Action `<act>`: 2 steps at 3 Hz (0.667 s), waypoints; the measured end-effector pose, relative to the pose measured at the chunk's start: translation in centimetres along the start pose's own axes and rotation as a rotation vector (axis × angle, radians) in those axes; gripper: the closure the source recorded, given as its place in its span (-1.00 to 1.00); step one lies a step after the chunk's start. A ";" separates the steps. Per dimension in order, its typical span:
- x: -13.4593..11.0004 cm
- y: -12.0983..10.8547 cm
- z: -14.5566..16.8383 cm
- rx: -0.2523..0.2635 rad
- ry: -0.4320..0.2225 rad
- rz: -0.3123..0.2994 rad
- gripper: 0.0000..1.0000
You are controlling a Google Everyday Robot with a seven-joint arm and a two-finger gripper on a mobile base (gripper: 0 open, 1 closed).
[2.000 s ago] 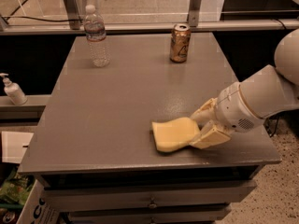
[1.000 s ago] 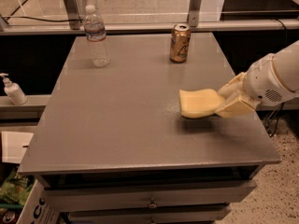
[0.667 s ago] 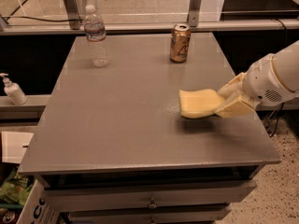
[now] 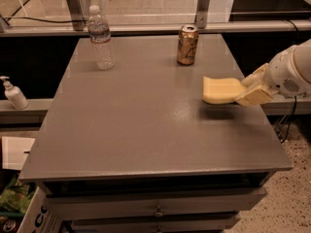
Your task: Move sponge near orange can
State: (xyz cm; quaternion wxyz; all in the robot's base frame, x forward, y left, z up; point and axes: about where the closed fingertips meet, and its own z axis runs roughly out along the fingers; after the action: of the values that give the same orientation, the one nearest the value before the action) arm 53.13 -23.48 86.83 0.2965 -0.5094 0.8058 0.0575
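The pale yellow sponge (image 4: 221, 90) is held above the right side of the grey table (image 4: 141, 120), casting a shadow below it. My gripper (image 4: 249, 91) comes in from the right edge, its cream fingers shut on the sponge's right end. The orange can (image 4: 187, 44) stands upright at the back of the table, a short way behind and to the left of the sponge. The two are apart.
A clear plastic water bottle (image 4: 101, 38) stands at the back left of the table. A white pump dispenser (image 4: 13, 94) sits on a ledge left of the table. Drawers (image 4: 155, 205) sit under the table front. A cable hangs at the right.
My gripper has lifted the sponge off the front right of the table and carried it back and to the right, closer to the orange can.
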 end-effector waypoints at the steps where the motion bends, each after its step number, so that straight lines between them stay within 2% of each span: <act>1: 1.4 -4.5 0.7 0.060 0.023 0.049 1.00; 2: 1.4 -8.5 1.4 0.109 0.025 0.074 1.00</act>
State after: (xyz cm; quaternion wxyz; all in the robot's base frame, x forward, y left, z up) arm 60.59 -28.02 86.70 0.3112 -0.4632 0.8296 0.0180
